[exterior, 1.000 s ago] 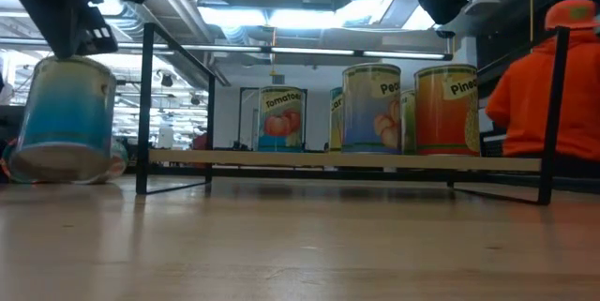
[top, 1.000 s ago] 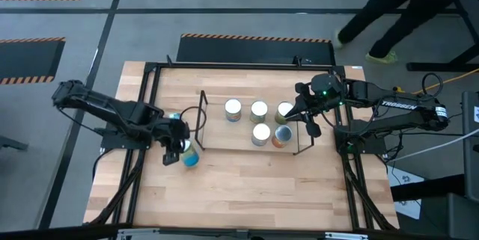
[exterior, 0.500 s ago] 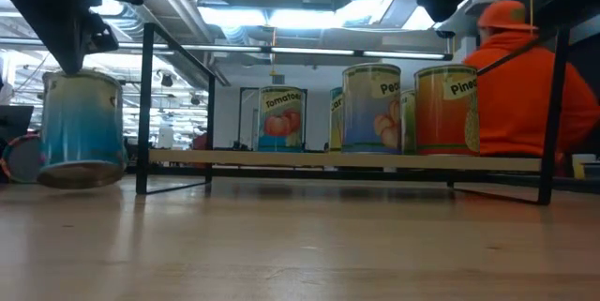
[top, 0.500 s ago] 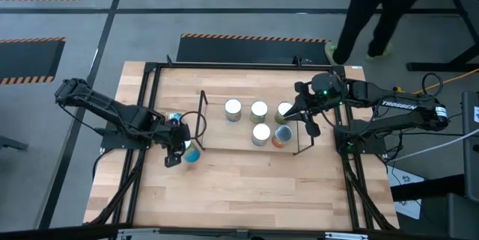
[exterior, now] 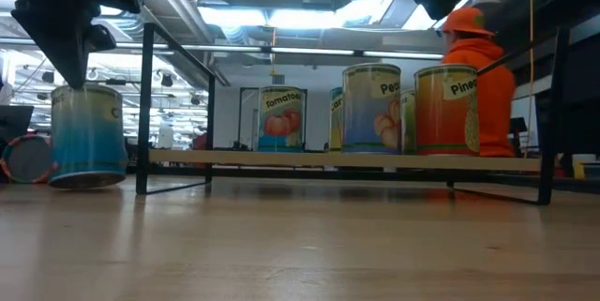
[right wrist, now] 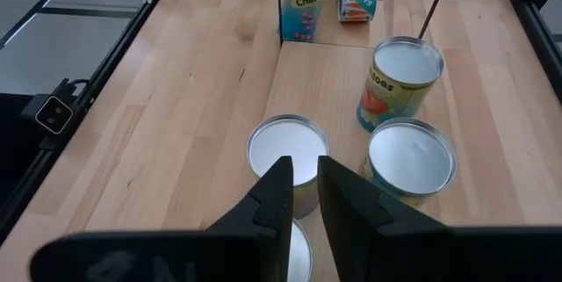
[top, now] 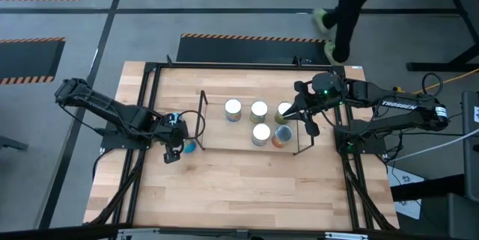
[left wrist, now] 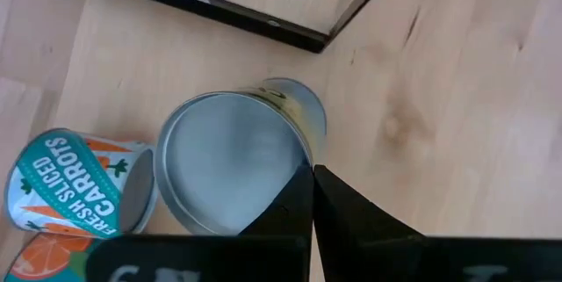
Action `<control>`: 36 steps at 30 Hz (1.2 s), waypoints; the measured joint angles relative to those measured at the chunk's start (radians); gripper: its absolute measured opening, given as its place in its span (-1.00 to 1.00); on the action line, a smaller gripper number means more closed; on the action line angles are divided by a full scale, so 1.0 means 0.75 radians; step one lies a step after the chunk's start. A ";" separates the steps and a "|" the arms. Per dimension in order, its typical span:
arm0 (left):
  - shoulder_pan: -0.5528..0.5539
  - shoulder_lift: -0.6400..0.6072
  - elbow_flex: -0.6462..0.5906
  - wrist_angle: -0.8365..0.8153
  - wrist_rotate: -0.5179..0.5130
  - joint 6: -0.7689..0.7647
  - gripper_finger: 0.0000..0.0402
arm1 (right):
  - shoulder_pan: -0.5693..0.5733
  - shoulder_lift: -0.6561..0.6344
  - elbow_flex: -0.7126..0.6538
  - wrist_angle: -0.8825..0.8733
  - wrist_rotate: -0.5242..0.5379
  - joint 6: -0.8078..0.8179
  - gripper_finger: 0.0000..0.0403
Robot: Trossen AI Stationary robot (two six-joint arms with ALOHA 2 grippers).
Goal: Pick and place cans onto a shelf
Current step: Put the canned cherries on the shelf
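My left gripper (left wrist: 309, 175) is shut on a blue-labelled can (exterior: 87, 137) just left of the shelf (top: 202, 120); the can stands upright with its bottom at the table top. The shelf, a low black wire rack with a wooden board (exterior: 347, 158), carries several cans (top: 259, 110) standing on their bases. My right gripper (right wrist: 303, 172) hangs well above the cans at the shelf's right end, over a white-topped can (right wrist: 285, 152). Its fingers are a narrow gap apart with nothing between them. My left gripper pinches the blue can's top rim (left wrist: 297, 161) between its two fingers, at one spot on the rim's edge. The fingers come steeply from above, pointing down. The can hangs upright below them; I cannot tell whether its bottom (exterior: 86, 180) rests on the table.
A carrot can (left wrist: 66, 185) lies on its side beside the held can, and an orange-labelled one (left wrist: 35, 256) is next to it. The black table-edge frame (top: 150, 98) runs round the wood. A person in orange (exterior: 473, 76) walks beyond the far edge. Bare wood (top: 239, 188) lies near the front.
My left gripper has tipped further downward while shifting a little. The blue can has swung from tilted to upright and come down close to the table. The person behind the table has walked toward the left.
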 joint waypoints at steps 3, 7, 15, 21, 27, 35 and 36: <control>0.000 0.000 0.000 0.000 0.031 0.000 -1.00 | 0.000 0.000 0.000 0.000 0.000 0.000 -0.69; 0.000 -0.001 0.000 0.000 0.044 0.000 -0.97 | 0.000 0.000 0.000 0.000 0.000 0.000 -0.69; 0.000 -0.001 0.000 0.000 0.044 0.000 -0.77 | 0.000 0.000 0.000 -0.001 0.000 0.000 -0.69; 0.001 -0.001 0.000 0.006 0.036 0.000 -0.64 | 0.000 0.000 0.000 -0.001 0.000 0.000 -0.69; 0.000 -0.001 -0.001 0.066 -0.024 -0.057 -0.59 | 0.000 0.000 0.000 -0.001 0.000 -0.001 -0.69; 0.005 -0.001 -0.001 0.058 -0.054 -0.246 -0.52 | 0.000 0.000 0.000 -0.002 0.000 -0.002 -0.69; 0.008 -0.001 -0.001 0.057 -0.054 -0.245 -0.53 | 0.000 0.000 0.000 -0.002 0.000 -0.003 -0.69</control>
